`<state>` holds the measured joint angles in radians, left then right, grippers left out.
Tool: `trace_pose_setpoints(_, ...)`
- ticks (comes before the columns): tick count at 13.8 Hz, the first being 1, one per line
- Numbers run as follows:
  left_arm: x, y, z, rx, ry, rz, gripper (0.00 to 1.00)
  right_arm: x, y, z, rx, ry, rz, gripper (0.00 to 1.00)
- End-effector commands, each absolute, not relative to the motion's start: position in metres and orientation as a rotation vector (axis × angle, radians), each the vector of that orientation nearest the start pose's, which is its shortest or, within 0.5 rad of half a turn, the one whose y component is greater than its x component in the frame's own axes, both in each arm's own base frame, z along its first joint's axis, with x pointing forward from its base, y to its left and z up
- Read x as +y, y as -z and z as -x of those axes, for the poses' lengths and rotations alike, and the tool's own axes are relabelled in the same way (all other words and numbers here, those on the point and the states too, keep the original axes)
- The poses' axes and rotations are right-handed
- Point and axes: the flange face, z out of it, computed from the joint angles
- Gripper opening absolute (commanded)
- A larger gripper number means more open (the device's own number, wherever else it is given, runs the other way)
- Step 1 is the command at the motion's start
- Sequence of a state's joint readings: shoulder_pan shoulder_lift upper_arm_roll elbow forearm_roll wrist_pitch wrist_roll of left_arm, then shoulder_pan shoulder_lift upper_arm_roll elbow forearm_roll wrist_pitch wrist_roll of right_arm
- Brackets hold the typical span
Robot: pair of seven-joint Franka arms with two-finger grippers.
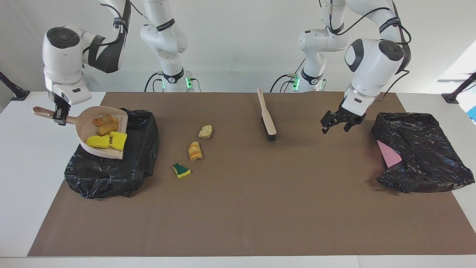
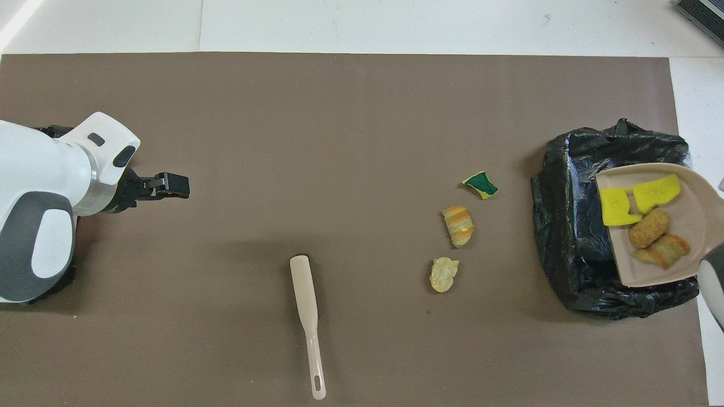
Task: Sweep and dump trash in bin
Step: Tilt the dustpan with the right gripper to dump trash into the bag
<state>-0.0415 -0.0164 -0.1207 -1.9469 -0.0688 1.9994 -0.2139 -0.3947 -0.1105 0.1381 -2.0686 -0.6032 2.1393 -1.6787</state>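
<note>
The right gripper (image 1: 59, 116) is clamped on the handle of the dustpan (image 1: 102, 134), which tilts over the bin (image 1: 111, 163), mouth pointing into the bin; the left gripper (image 1: 339, 123) hangs with fingers apart.

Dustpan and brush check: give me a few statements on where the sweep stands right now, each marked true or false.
1. The right end effector holds the dustpan by its handle over the black bag. True.
2. The dustpan is empty. False: two yellow sponge pieces and two bread lumps sit in it.
3. The left end effector grips the brush. False: the brush lies on the mat, and that end effector is open over the mat.
4. Three scraps remain on the mat. True.
</note>
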Motion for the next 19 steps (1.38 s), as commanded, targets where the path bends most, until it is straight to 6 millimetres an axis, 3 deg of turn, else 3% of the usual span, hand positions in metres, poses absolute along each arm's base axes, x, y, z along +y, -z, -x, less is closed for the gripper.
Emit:
trace_pose_setpoints(1, -0.074, -0.516, -0.575, -0.029, 0.052, 3.179, 1.0, -0.134, -0.503, -0.489, 1.923, 0.545, -1.684, 0.0)
trace_pose_setpoints(3, -0.064, -0.537, -0.578, -0.009, 0.05, 3.181, 1.0, -0.123, -0.507, -0.485, 1.877, 0.568, -1.655, 0.0)
trace_pose_setpoints(6, -0.047, -0.557, -0.576, -0.049, -0.002, 3.176, 1.0, -0.123, -0.519, -0.479, 1.849, 0.597, -1.633, 0.0)
trace_pose_setpoints(9, -0.044, -0.587, -0.572, -0.053, -0.047, 3.18, 1.0, -0.124, -0.535, -0.472, 1.811, 0.646, -1.589, 0.0)
trace_pose_setpoints(11, -0.043, -0.585, -0.57, -0.002, -0.043, 3.177, 1.0, -0.126, -0.54, -0.471, 1.794, 0.695, -1.544, 0.0)
trace_pose_setpoints(13, -0.029, -0.585, -0.572, 0.016, -0.041, 3.178, 1.0, -0.124, -0.543, -0.469, 1.743, 0.738, -1.528, 0.0)
trace_pose_setpoints(17, -0.035, -0.585, -0.574, 0.021, -0.039, 3.176, 1.0, -0.086, -0.55, -0.467, 1.709, 0.812, -1.454, 0.0)
trace_pose_setpoints(19, -0.045, -0.584, -0.572, 0.045, -0.054, 3.176, 1.0, -0.084, -0.551, -0.466, 1.662, 0.828, -1.456, 0.0)
